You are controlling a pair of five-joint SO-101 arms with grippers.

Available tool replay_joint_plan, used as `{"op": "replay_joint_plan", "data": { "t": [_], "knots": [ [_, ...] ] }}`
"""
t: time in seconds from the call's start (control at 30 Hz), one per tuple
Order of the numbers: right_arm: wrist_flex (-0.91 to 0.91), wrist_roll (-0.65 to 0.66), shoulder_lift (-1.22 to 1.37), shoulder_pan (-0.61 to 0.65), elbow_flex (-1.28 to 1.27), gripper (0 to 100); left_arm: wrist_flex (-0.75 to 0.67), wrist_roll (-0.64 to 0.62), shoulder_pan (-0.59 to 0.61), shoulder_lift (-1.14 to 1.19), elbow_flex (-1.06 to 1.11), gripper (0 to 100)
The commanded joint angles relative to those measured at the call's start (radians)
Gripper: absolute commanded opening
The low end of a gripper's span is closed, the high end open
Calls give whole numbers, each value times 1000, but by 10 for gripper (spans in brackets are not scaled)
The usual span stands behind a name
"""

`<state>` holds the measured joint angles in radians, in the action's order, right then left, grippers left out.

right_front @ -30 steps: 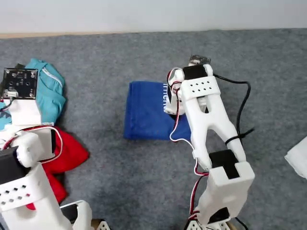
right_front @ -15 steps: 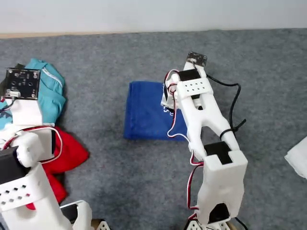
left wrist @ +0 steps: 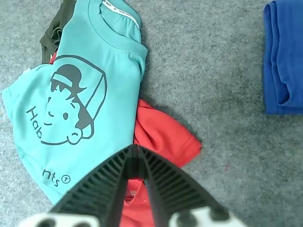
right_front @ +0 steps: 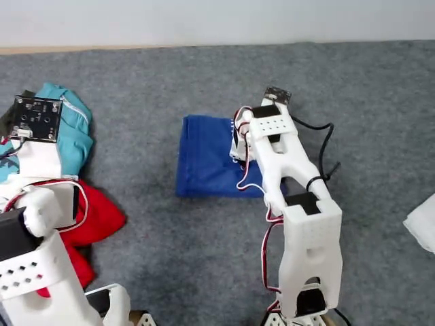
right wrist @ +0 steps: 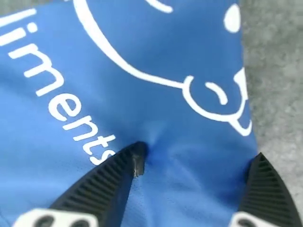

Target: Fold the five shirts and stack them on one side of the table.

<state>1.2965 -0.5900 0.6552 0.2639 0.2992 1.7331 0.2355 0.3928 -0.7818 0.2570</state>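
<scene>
The right arm has come down onto the folded blue shirt [right_front: 207, 156] in the last second. Its wrist has slid across the printed end, so the arm now covers more of that edge. The shirt itself hasn't budged on the tabletop [right_front: 136, 75]. To me that looks like the arm settling in for a grip, either for one more fold or to carry the shirt off to a stack.

The right pincer [right wrist: 198, 163] is spread wide and down on the cloth. One fingertip [right wrist: 135, 161] digs into the fabric beside the white lettering and puckers it, and the other sits about at the shirt's outer edge, where blue meets grey. Nothing is pinched yet.

Well away from the blue shirt, the left pincer [left wrist: 136, 153] is closed on nothing. It hangs above the teal shirt [left wrist: 80, 94] and the red shirt [left wrist: 163, 137], which are heaped together there.
</scene>
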Motion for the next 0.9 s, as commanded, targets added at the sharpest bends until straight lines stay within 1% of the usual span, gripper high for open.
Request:
{"op": "replay_joint_plan", "data": {
  "t": [0.0, 0.07, 0.13, 0.2, 0.27, 0.33, 0.4, 0.53, 0.6, 0.67, 0.87],
  "knots": [
    [45, -9, 25, -12, 64, 299, 21, 6, -3, -18, -30, 3],
    [70, -3, 38, -12, 92, 216, 21, 6, -3, -20, -30, 3],
    [96, 6, 41, -12, 118, 112, 21, 6, -3, -20, -30, 3],
    [117, 60, 36, -12, 137, 9, 21, 5, -3, -20, -30, 3],
    [154, 86, 31, -13, 153, 24, 21, 5, -3, -20, -30, 3],
    [199, 86, 31, -22, 187, 6, 21, 5, -3, -20, -30, 3],
    [248, 86, 31, -45, 222, 9, 21, 5, -3, -20, -30, 3],
    [367, 89, 31, -120, 327, 9, 21, 5, -3, -20, -30, 3],
    [430, 124, 31, -165, 382, 9, 21, 5, -3, -20, -30, 3],
    [493, 232, 31, -213, 437, 9, 21, 5, -3, -20, -30, 3],
    [489, 700, -24, -392, 457, 9, 21, 5, -3, -20, -30, 3]
  ]
}}
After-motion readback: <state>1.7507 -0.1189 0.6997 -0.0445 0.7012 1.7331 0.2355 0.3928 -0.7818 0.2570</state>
